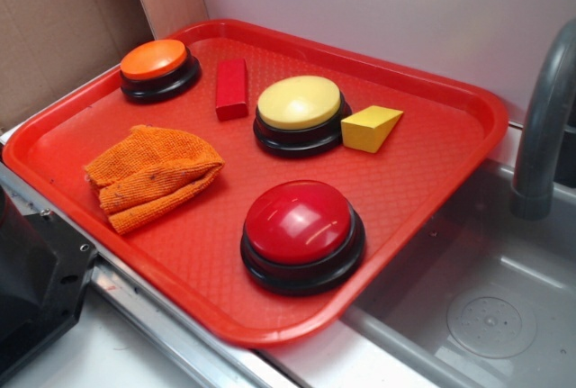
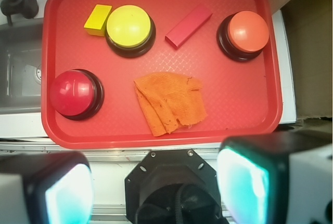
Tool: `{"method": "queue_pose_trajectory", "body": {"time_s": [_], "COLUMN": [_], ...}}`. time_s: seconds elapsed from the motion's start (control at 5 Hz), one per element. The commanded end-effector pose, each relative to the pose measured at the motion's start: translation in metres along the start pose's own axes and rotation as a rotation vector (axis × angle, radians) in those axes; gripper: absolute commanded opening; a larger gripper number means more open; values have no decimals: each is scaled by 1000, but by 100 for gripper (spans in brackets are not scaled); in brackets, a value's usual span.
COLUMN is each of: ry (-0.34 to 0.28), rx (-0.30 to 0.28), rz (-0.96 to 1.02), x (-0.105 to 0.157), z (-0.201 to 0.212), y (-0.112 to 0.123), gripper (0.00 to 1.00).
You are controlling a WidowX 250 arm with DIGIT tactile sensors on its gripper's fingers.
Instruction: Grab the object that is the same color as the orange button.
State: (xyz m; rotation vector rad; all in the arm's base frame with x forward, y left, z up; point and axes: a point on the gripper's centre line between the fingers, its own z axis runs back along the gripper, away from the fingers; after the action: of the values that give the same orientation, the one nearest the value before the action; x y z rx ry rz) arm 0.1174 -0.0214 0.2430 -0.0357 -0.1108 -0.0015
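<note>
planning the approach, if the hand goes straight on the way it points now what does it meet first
Probably the orange cloth, lying nearest the open hand on the red tray. Depth is unclear, so it could land on bare tray beside it.

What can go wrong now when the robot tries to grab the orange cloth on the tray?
The orange cloth lies flat and folded, so the open gripper, high above the red tray, may pinch only the top layer or slip off. The orange button shares its color; a wrong aim could close on it instead.

Red tray [image 1: 450, 149] sits on the counter [image 1: 135, 352], carrying the orange cloth [image 1: 153, 175] near its front edge, orange button [image 1: 159, 69] at the back-left corner, four others spread across it.
</note>
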Motion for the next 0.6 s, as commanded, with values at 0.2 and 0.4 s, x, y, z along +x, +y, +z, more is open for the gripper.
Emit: {"method": "queue_pose_trajectory", "body": {"time_s": [0.2,0.4], "ry": [-3,27], "rx": [64,82], "rz": [-73,-90], "x": [-7,-8], "z": [-41,-73], "y": [20,35], "gripper": [100,100]}}
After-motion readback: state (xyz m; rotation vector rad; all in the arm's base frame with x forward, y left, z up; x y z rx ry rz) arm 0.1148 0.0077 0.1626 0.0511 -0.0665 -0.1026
